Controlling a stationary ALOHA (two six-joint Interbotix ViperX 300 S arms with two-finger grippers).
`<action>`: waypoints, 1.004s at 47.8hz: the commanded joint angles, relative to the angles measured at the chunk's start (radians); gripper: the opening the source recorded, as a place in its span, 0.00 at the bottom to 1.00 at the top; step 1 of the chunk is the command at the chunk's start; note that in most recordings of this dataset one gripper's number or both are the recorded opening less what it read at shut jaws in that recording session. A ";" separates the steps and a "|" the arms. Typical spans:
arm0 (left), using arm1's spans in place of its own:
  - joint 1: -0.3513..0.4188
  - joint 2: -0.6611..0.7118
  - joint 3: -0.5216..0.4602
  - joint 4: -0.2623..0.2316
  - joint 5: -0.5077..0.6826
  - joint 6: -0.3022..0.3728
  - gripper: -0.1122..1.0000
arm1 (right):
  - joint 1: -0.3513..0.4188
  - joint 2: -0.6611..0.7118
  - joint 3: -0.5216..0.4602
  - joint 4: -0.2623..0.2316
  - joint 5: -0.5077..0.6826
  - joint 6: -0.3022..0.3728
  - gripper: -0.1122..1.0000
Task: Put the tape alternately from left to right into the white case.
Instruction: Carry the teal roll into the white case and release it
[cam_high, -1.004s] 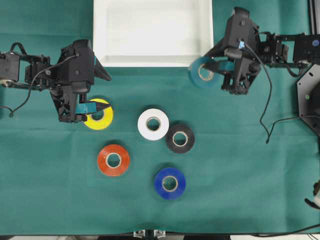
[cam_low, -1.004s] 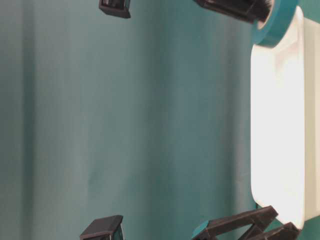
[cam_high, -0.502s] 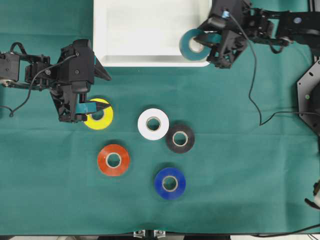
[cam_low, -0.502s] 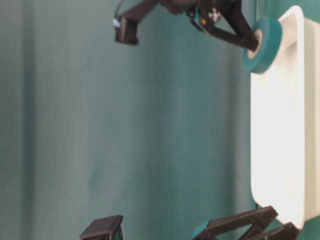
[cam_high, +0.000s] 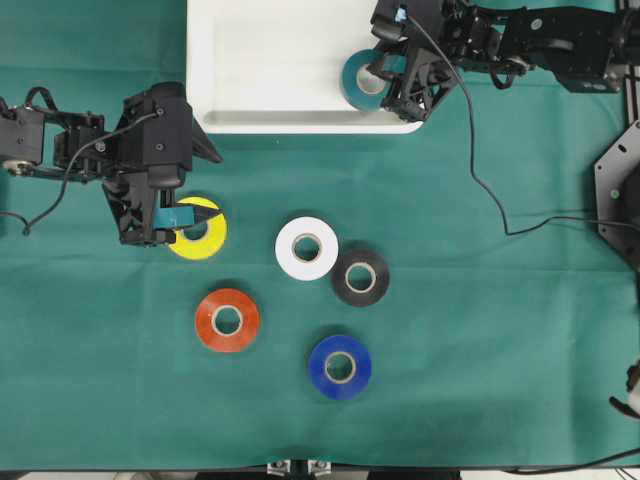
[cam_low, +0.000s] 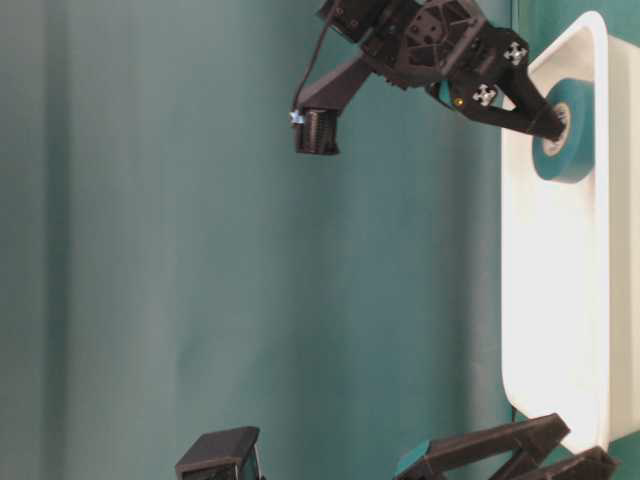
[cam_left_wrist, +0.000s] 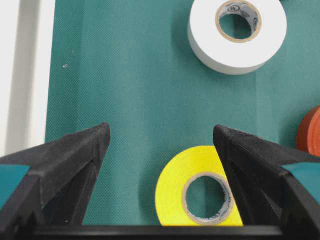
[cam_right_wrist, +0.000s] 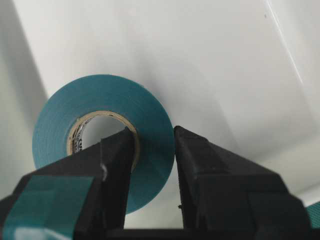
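The left gripper (cam_high: 185, 215) hangs spread and motionless over the yellow roll (cam_high: 198, 229), grasping nothing, as it did a second ago; orange-red (cam_high: 227, 320), white (cam_high: 306, 248), black (cam_high: 360, 277) and blue (cam_high: 340, 366) rolls lie untouched on the cloth. The right gripper (cam_high: 378, 82), clenched through the teal roll's (cam_high: 357, 80) wall, has carried it over the rim into the white case (cam_high: 290, 122) (near its right end), so release looks next.
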 joint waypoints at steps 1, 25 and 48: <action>-0.002 -0.009 -0.014 -0.002 -0.003 0.002 0.69 | -0.008 -0.011 -0.023 -0.002 -0.005 -0.002 0.32; -0.002 -0.009 -0.018 -0.002 -0.005 0.002 0.69 | -0.012 -0.011 -0.025 -0.002 -0.005 -0.005 0.32; -0.002 -0.011 -0.015 -0.002 -0.005 0.000 0.69 | -0.012 -0.011 -0.018 -0.032 -0.005 0.002 0.33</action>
